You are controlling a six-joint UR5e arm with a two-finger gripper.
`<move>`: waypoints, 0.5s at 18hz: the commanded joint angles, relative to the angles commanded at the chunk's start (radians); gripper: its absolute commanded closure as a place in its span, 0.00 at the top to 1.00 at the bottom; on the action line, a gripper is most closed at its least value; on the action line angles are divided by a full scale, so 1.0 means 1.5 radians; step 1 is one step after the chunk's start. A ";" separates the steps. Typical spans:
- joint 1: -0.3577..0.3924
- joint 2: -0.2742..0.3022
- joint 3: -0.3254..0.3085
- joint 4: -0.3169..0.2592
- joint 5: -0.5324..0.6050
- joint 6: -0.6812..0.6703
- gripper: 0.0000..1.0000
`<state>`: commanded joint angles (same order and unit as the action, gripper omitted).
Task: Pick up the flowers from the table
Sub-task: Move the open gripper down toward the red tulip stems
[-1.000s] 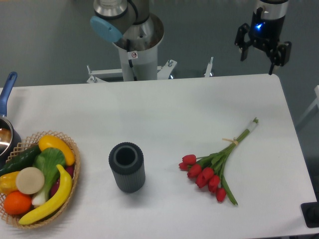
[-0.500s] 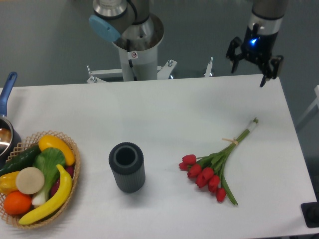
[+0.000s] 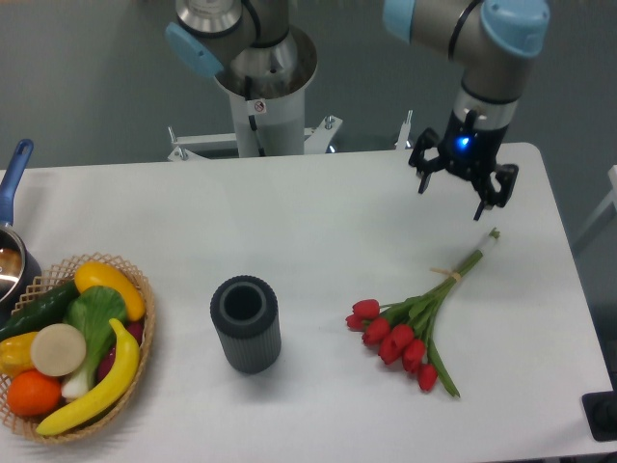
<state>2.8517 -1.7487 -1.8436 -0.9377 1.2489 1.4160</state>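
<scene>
- Because of thin stems and a loose bunch, easy to slip: the flowers (image 3: 415,323) lying flat on the table (image 3: 318,222), right of the middle and toward the near edge.
- Red buds down at the near left end, green stem tips up at the far right end.
- Long line of the bunch slanted, from near left up to far right, with a pale band tied around the stems past halfway.
- Risk: a grab at the buds, and crushed petals.
- Risk: a grab along the slanted line and not across it, and stems rolled aside or only a few caught.
- Gripper (image 3: 461,183) up above the table, just past the stem tips, fingers spread wide apart, nothing held.
- Further off: a dark ribbed cup (image 3: 246,323) standing to the left of the buds, well apart.
- Far left: a basket (image 3: 135,280) of fruit and vegetables, and a pot (image 3: 12,260) at the edge.
</scene>
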 joint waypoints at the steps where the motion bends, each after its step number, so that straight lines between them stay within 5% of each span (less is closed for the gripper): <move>1: 0.001 0.000 -0.006 0.009 -0.001 -0.012 1.00; 9: -0.011 -0.079 0.041 0.008 0.023 -0.013 1.00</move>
<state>2.8349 -1.8667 -1.7827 -0.9250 1.2837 1.3959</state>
